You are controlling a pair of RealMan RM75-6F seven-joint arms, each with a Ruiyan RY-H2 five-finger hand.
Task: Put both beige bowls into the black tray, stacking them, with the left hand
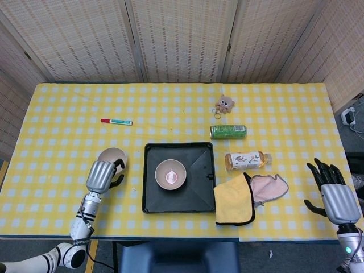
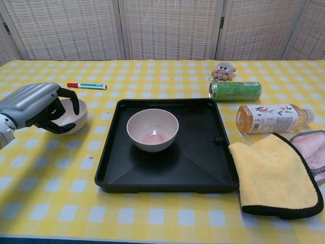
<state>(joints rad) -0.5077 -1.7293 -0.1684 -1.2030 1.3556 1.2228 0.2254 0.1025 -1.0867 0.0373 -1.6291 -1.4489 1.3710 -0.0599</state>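
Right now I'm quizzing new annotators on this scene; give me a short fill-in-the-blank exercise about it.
1. One beige bowl sits inside the black ____.
2. The left robot hand is at the second beige bowl, which stands on the ____.
3. The green can lies on its ____.
4. The yellow cloth lies beside a ____ cloth.

Missing words: tray; table; side; pink

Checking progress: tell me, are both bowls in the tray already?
No, only one bowl sits in the tray; the other bowl is on the table by the left hand.
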